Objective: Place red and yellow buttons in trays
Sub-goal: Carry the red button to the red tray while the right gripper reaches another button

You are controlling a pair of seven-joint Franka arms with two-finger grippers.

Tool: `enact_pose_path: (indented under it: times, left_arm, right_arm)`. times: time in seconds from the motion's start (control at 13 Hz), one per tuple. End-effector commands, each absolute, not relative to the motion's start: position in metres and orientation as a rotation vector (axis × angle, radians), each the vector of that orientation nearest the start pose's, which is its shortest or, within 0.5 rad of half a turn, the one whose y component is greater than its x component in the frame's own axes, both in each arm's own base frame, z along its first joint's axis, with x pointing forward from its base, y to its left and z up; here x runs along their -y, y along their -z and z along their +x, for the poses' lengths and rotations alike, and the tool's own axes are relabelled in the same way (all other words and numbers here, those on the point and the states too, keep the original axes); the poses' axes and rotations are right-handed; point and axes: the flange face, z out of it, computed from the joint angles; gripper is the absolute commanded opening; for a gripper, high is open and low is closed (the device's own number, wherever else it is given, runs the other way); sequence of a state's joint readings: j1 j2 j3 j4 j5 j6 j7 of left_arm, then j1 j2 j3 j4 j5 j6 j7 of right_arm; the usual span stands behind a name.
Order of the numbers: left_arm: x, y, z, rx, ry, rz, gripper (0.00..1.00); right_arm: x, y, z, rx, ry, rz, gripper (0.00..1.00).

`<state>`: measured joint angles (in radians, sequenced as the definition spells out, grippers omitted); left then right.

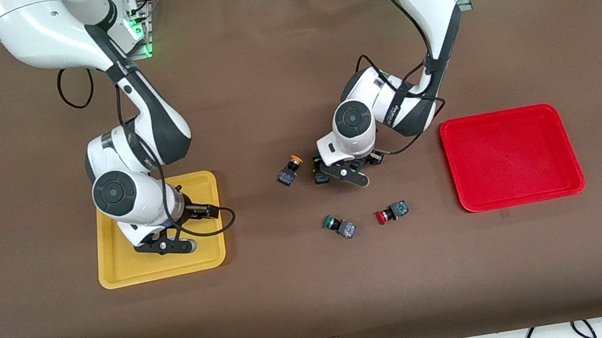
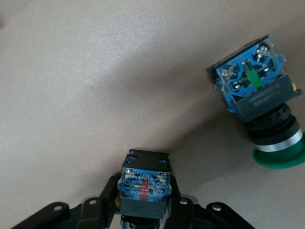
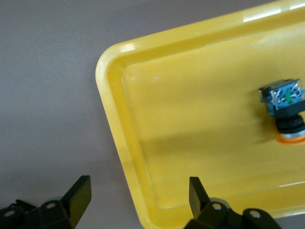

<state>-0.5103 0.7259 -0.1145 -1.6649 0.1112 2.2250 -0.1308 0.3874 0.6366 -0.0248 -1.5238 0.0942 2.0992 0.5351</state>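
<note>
Roughly a quarter of the job looks done (judging by how things lie). One yellow-capped button (image 3: 286, 112) lies on its side inside the yellow tray (image 1: 164, 272), and the right hand (image 3: 138, 191) hangs over that tray's rim with its fingers released and nothing between them. The red tray (image 1: 509, 157), toward the left arm's end of the bench (image 1: 324, 301), holds nothing yet. The left hand (image 1: 347, 176) is down at the bench between the two trays, clenched on a held button (image 2: 143, 186) whose cap is hidden; a red mark on its back suggests a red one, so this may be the second pick. In the front view, a loose yellow button (image 1: 290, 169) lies at about nine o'clock of that hand, and a loose red button (image 1: 391, 213) at about five o'clock. Both are left to move. A green-capped switch (image 2: 267, 119) rests just beside the held button, and another green one (image 1: 339, 226) lies at six o'clock; neither belongs in a tray.
</note>
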Motion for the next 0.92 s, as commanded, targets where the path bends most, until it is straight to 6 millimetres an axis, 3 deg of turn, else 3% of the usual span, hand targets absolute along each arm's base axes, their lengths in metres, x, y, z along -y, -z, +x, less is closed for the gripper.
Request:
enact_pose_path:
  times: [0.0, 0.15, 0.31, 0.38, 0.62, 0.69, 0.85]
  left_arm:
    - [0.364, -0.212, 0.555, -0.808, -0.244, -2.916, 0.11]
    - [0.319, -0.262, 0.574, -0.71, -0.337, -2.9, 0.12]
    - [0.251, -0.282, 0.596, -0.82, -0.445, -2.875, 0.13]
    - [0.221, -0.282, 0.608, -0.928, -0.464, -2.861, 0.19]
    - [0.134, -0.276, 0.636, -1.195, -0.468, -2.769, 0.2]
    - [0.112, -0.261, 0.643, -1.25, -0.461, -2.76, 0.2]
    - [0.09, -0.232, 0.649, -1.354, -0.443, -2.742, 0.22]
  right_arm:
    - [-0.292, -0.272, 0.642, -0.474, -0.16, -3.061, 0.91]
    - [-0.326, -0.258, 0.63, -0.6, -0.152, -3.013, 0.91]
    - [-0.356, -0.246, 0.618, -0.707, -0.153, -2.96, 0.91]
    - [-0.366, -0.24, 0.613, -0.751, -0.156, -2.94, 0.91]
    - [-0.411, -0.222, 0.591, -0.858, -0.122, -2.875, 0.91]
    - [-0.423, -0.214, 0.584, -0.882, -0.114, -2.859, 0.91]
    - [-0.447, -0.199, 0.568, -0.918, -0.094, -2.829, 0.91]
